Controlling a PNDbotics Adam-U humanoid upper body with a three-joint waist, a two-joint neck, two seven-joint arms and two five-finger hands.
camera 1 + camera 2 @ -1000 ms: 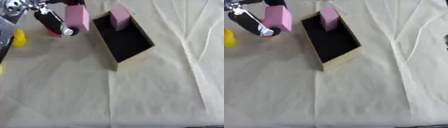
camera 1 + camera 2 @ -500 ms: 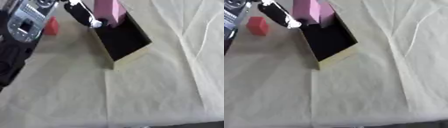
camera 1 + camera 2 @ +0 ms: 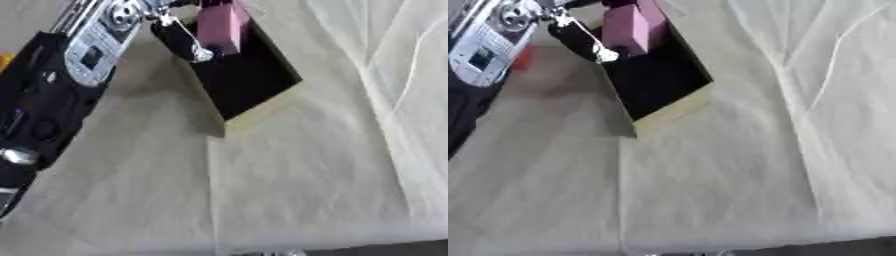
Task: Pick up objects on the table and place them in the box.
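My left arm comes in from the left, and my left hand (image 3: 179,40) is at the far end of the box, fingers curled round a pink block (image 3: 219,24). The block hangs over the box's dark inside (image 3: 656,80), tilted a little. The box is a shallow open tray with a tan rim (image 3: 262,106), lying askew on the cloth. A darker pink shape (image 3: 651,9) shows just behind the held block; it is a second block. My right hand shows in no view.
A small red thing (image 3: 523,57) lies on the cloth left of the box, partly behind my arm. A yellow bit (image 3: 4,61) peeks out at the left edge. The table is covered by a creased cream cloth (image 3: 315,170).
My left hand has carried the pink block to the right, from beside the box to over its far end. The whole picture has shifted too, so the camera moved.
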